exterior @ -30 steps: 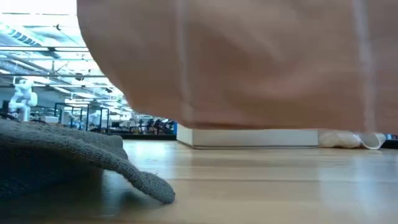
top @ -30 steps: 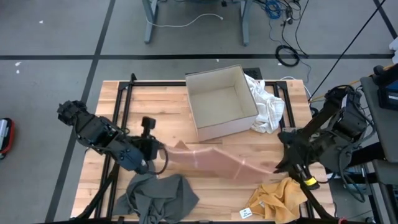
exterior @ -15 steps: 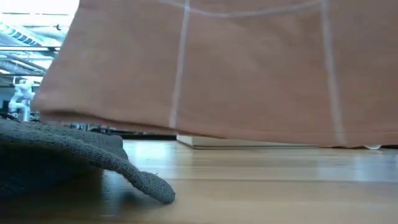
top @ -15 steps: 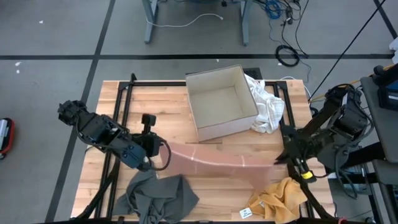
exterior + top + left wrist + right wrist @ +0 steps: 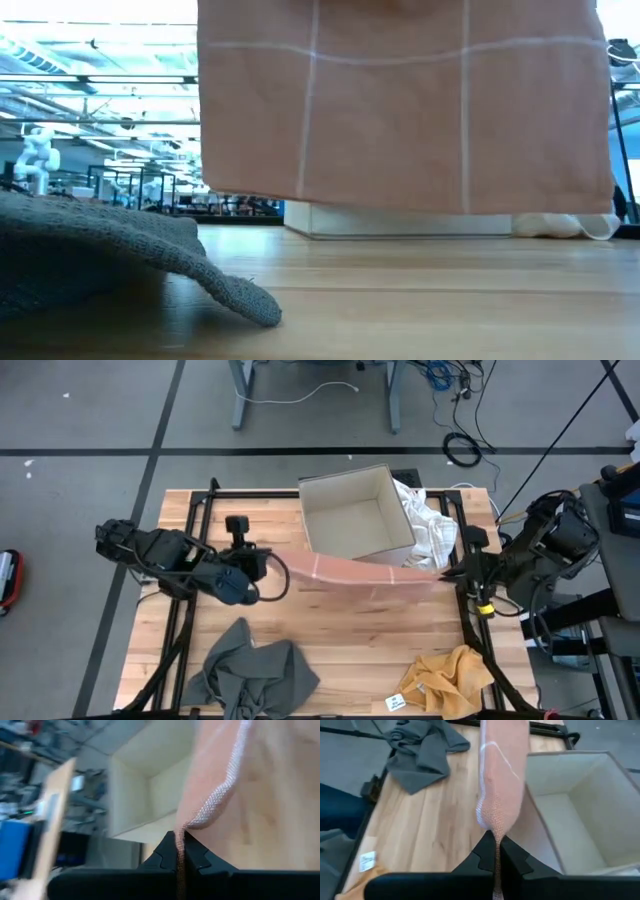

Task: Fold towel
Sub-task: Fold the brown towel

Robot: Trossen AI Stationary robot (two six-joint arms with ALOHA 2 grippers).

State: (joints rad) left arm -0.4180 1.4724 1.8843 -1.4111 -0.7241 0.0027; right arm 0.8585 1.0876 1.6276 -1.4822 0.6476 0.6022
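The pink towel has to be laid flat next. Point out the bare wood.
Widest bare patch: mid-table, between the hanging pink towel, grey cloth and yellow cloth. Another strip left of the box. Crowded at the box's right, where the white cloth sits.

Towels and cloths: four in all
Pink towel (image 5: 355, 573): one, with pale grid lines, stretched out between the two grippers
Grey cloth (image 5: 252, 672): one, crumpled at the near edge of the table
Yellow cloth (image 5: 450, 678): one, crumpled at the near right corner
White cloth (image 5: 428, 528): one, bunched against the right side of the box
Cardboard box (image 5: 357, 523): one, open at the top
Robot arms: two
Grippers: two, the left gripper (image 5: 179, 845) and the right gripper (image 5: 494, 845), each with both fingers pinched on a corner of the pink towel
Table (image 5: 350, 650): one, with a wooden top
Paper tag (image 5: 394, 703): one, beside the yellow cloth
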